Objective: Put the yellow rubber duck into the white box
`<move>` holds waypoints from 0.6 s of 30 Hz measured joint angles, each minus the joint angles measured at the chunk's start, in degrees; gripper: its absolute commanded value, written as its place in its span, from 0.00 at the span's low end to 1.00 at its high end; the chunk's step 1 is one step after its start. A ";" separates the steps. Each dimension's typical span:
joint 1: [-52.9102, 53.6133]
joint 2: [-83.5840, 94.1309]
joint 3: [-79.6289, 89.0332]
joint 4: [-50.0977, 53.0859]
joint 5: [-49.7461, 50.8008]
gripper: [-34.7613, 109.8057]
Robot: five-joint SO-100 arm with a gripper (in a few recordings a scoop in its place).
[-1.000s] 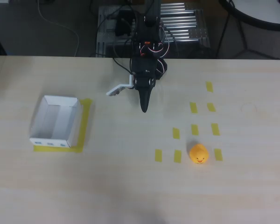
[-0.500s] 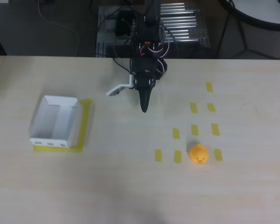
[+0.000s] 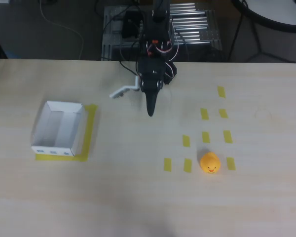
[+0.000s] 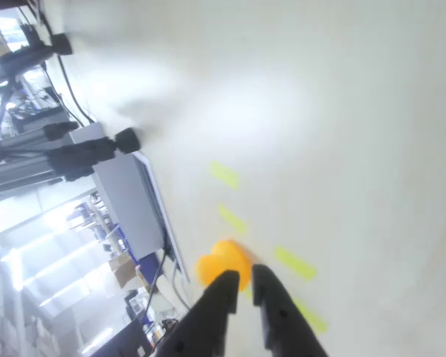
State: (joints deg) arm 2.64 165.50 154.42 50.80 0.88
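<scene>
Yellow rubber duck (image 3: 210, 163) rounded, glossy; white box (image 3: 58, 128) thin-walled.

One yellow rubber duck (image 3: 210, 162), one white box (image 3: 58, 129). Nine small yellow tape strips (image 3: 204, 113), one hand (image 3: 150, 112). One tabletop (image 3: 138, 197).

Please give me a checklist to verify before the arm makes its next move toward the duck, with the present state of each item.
1. The yellow rubber duck is free on the table, nothing on it: ok.
2. The gripper is near the duck: not ok; in the overhead view it is well above and left of it.
3. The gripper holds nothing: ok; in the wrist view the fingers have only a narrow gap.
4. Jaws wide enough for the duck: not ok, they look nearly closed.
5. The white box is open and empty: ok.
6. Path between duck and box has only flat tape strips: ok.
</scene>
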 measured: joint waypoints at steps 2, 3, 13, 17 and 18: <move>0.35 -13.18 -15.29 5.62 -2.99 0.36; 0.09 -20.30 -23.99 9.76 -4.75 0.39; -9.40 -72.51 -92.90 40.96 -25.84 0.58; -15.03 -87.89 -104.94 45.35 -29.00 0.60; -16.26 -91.41 -106.79 45.79 -29.18 0.61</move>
State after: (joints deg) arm -13.62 74.09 47.64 96.59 -28.30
